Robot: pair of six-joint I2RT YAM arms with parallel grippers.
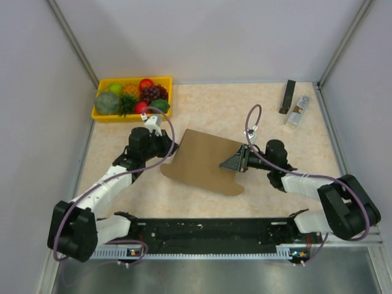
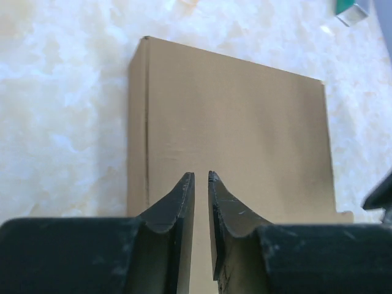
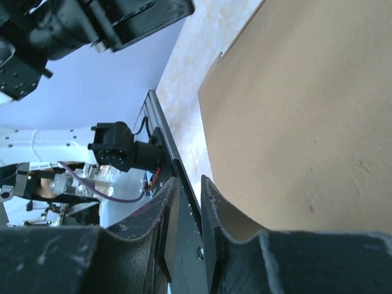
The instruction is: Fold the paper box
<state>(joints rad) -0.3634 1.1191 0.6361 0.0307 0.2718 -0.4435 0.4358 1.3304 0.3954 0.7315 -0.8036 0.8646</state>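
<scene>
**Cardboard sheet flat at mid-surface, an arm at each side**

The plain brown corrugated cardboard paper box (image 1: 202, 162) lies as a sheet in the middle of the pale marbled surface (image 1: 202, 205), with a creased strip along one side in the left wrist view.

The left gripper (image 1: 173, 149) meets its left edge. Its jaws are all but closed, with only a thin slit between them, and cardboard can be made out in it.

The right gripper (image 1: 231, 162) is over the sheet's right part, likewise nearly closed. The dark rail shows through its slit, and the cardboard is beside one finger (image 3: 214, 208), not between the two.

A yellow plastic tray of fruit (image 1: 122, 80) sits at the far left. A black bar (image 1: 288, 97) and a small silvery item (image 1: 297, 112) lie at the far right.
</scene>
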